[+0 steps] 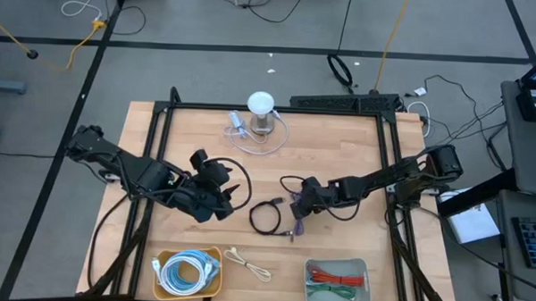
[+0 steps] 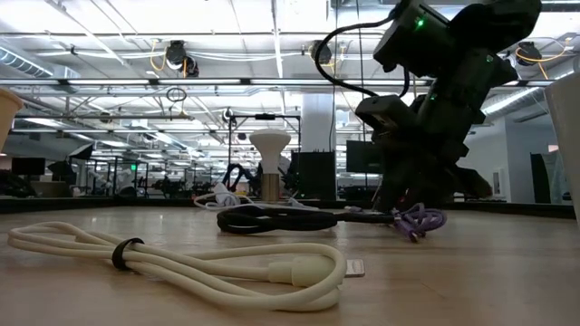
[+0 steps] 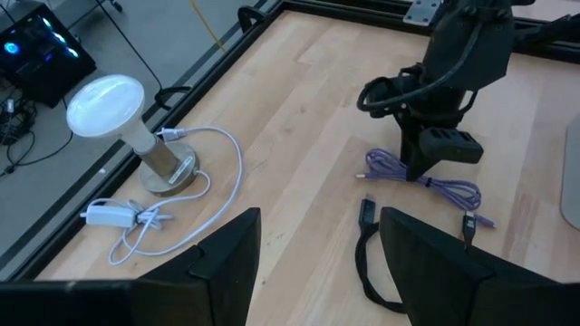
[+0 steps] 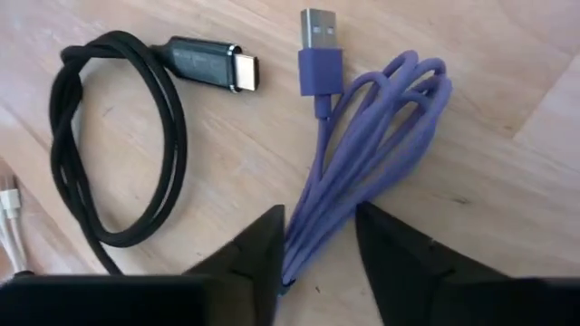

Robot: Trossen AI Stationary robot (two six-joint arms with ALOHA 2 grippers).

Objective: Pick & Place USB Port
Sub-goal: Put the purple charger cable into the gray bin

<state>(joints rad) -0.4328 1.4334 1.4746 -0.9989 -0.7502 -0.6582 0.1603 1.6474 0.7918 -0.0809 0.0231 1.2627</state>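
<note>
Your right gripper (image 4: 317, 249) sits low over the middle of the table (image 1: 340, 144) with its fingers straddling the purple USB cable (image 4: 362, 172), closed most of the way around the bundle, which lies on the wood just beside the black cable (image 4: 118, 136). Your left gripper (image 3: 313, 263) hovers near the table's middle with its fingers spread apart and nothing between them.

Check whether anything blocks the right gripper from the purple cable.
Nothing visible does. The right gripper is down at the purple cable, whose strands run between its fingers; the black cable lies beside it, clear.
</note>
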